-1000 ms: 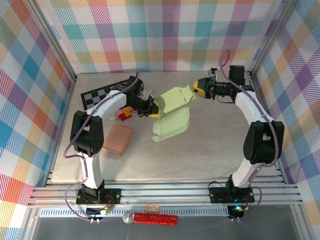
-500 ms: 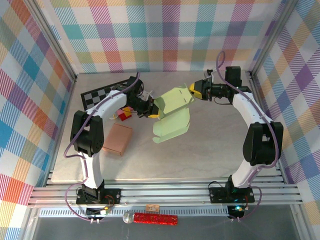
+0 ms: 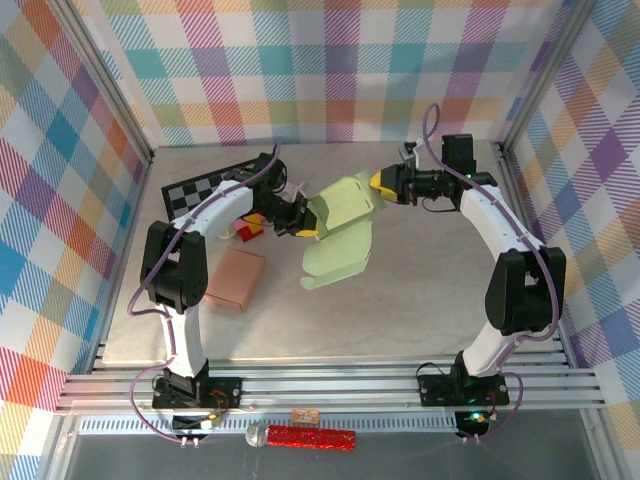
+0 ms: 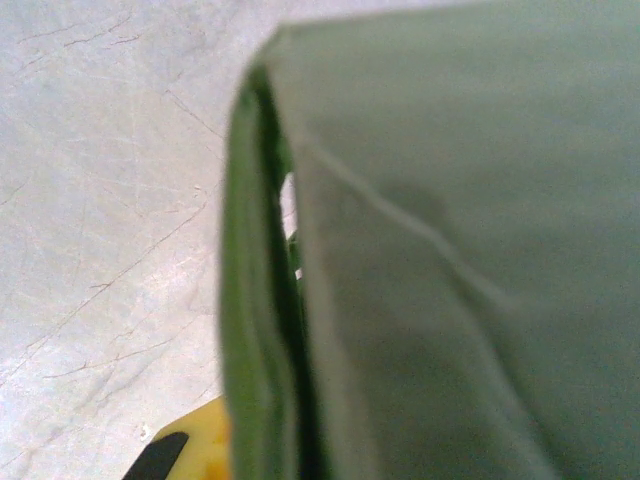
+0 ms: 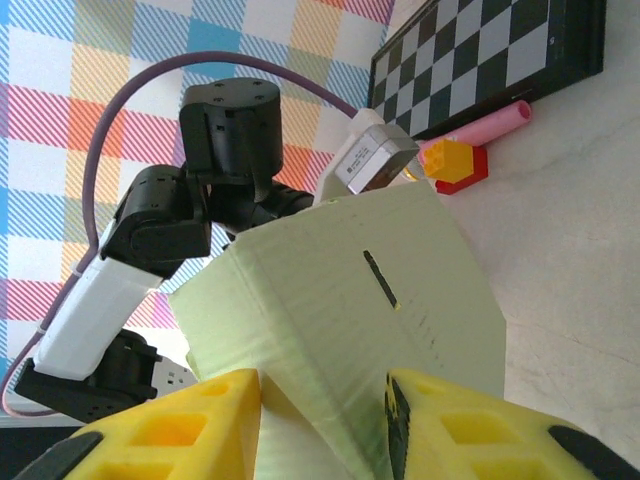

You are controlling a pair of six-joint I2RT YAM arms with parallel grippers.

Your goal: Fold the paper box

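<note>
arms [image 3: 215,208]: white and black links | cables [image 5: 200,72]: purple | fingers [image 5: 450,425]: yellow

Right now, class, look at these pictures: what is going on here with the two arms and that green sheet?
Two robot arms are working on a pale green paper box, partly folded, near the middle of the table. The left gripper is shut on the box's left edge. The right gripper has its yellow fingers on either side of the far right flap; whether they pinch it is unclear. A chessboard and a tan block lie off to the left.
</note>
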